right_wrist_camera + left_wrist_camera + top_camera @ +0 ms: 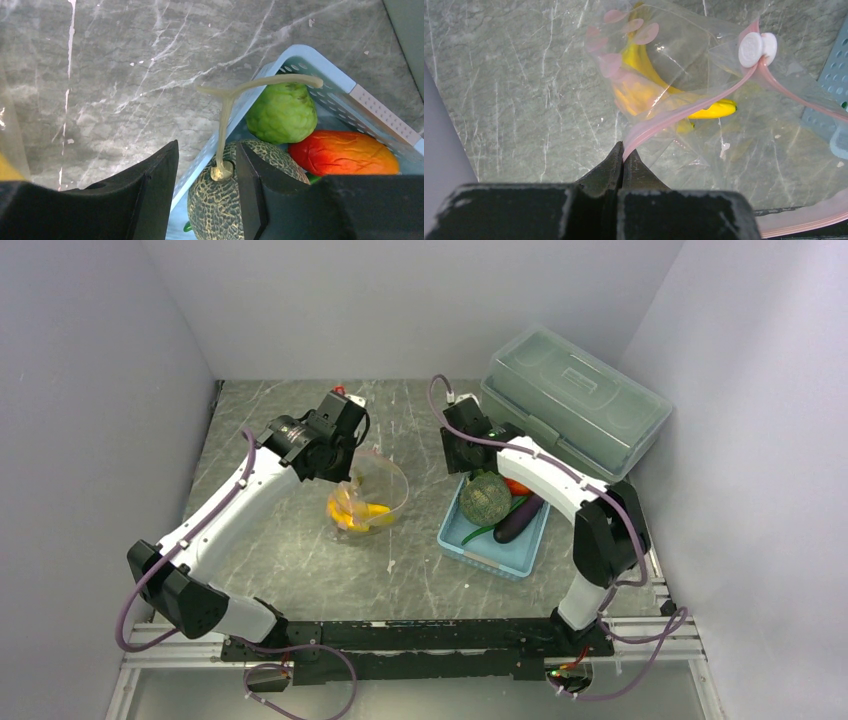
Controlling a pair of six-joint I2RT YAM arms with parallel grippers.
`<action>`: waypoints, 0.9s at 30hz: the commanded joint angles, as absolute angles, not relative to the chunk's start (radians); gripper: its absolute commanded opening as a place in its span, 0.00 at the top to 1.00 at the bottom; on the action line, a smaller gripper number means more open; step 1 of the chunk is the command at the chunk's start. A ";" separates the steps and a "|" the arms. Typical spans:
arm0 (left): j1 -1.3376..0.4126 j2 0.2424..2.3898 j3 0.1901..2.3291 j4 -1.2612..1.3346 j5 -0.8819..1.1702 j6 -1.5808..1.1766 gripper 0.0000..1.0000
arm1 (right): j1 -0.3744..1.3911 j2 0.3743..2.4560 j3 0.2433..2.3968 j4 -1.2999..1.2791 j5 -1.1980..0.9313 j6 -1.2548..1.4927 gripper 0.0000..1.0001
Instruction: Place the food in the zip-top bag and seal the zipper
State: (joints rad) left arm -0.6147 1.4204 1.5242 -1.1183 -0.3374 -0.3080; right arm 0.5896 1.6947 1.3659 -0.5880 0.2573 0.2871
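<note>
The clear zip-top bag [378,488] lies on the table with yellow bananas [649,85] inside. My left gripper [624,147] is shut on the pink zipper [684,112] and holds the mouth up; a white slider [756,47] sits on the strip. In the blue basket [320,60] lie the netted melon [215,210], a lime-green fruit [282,112], an orange-red piece [345,152] and a purple eggplant [518,520]. My right gripper [207,150] hangs over the melon, open, with the pale stem [227,115] between its fingers, close to the right one.
A big translucent lidded box [575,400] stands at the back right, just behind the basket [500,555]. A thin green vegetable [480,533] pokes out under the melon [485,498]. Grey walls close in on three sides.
</note>
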 commanded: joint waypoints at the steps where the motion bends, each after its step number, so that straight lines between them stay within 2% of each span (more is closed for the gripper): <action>1: -0.611 1.383 1.516 -1.095 -0.349 -0.295 1.00 | 0.584 1.723 1.423 -0.560 0.286 0.272 0.51; 18: -0.609 1.392 1.508 -1.091 -0.345 -0.290 1.00 | 0.574 1.862 1.477 -0.545 0.311 0.246 0.54; 27: -0.601 1.391 1.498 -1.084 -0.339 -0.287 1.00 | 0.574 1.896 1.475 -0.550 0.310 0.234 0.62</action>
State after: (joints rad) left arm -0.6090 1.4174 1.5082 -1.1095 -0.3374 -0.3004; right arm 0.5804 1.8893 1.4483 -0.5491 0.2871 0.2508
